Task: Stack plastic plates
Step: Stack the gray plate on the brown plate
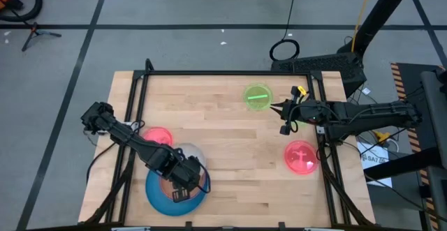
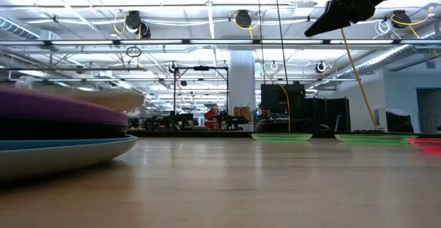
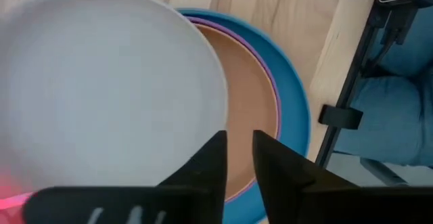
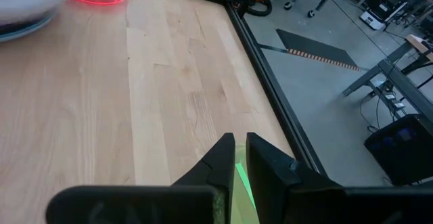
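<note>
A stack of plastic plates stands at the table's near left. The large blue plate (image 1: 157, 195) is at the bottom, and purple (image 2: 62, 107) and orange-brown (image 3: 247, 95) plates lie above it. On top lies a whitish plate (image 3: 101, 82), shifted toward the far side. My left gripper (image 3: 239, 143) hangs over the stack, pointing down. It is slightly open with nothing between its fingers. My right gripper (image 1: 285, 119) waits shut, high over the table's right side. A neon green plate (image 1: 257, 96) and two pink plates (image 1: 158, 136) (image 1: 302, 156) lie apart on the table.
A black frame (image 1: 223, 72) runs round the wooden tabletop. Bare wood (image 1: 237, 182) lies between the stack and the right-hand pink plate. Some green shows below my right gripper's fingers (image 4: 240, 183).
</note>
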